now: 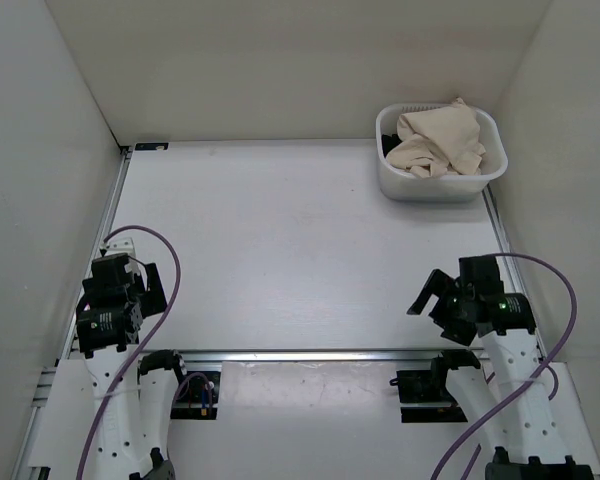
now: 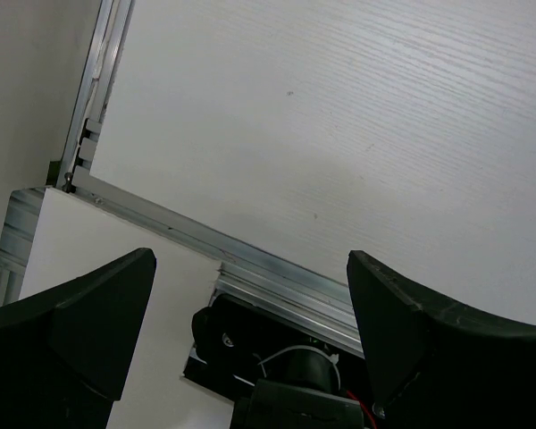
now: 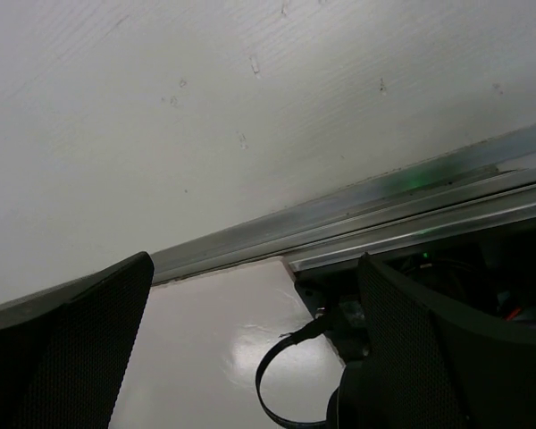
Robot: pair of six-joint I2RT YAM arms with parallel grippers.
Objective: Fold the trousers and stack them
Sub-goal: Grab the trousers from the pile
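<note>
Your own fingers sit closest in both wrist views. The left gripper [image 2: 250,273] and the right gripper [image 3: 255,268] each have their jaws spread wide with nothing between them, hanging low over bare table [image 1: 280,230] near the mounting rail [image 2: 161,228].

The trousers [image 1: 438,138] lie bunched in the white basket [image 1: 440,188], well apart from both grippers. They are straight ahead of the right one, and ahead and far off to the right of the left one.

By my reading, folding has not begun and fetching comes first. Reach the right arm forward over the basket rim and lower onto the topmost fold. Pinch a good bite of cloth, lift it clear of the wall, and bring it back to the open table between your grippers.
</note>
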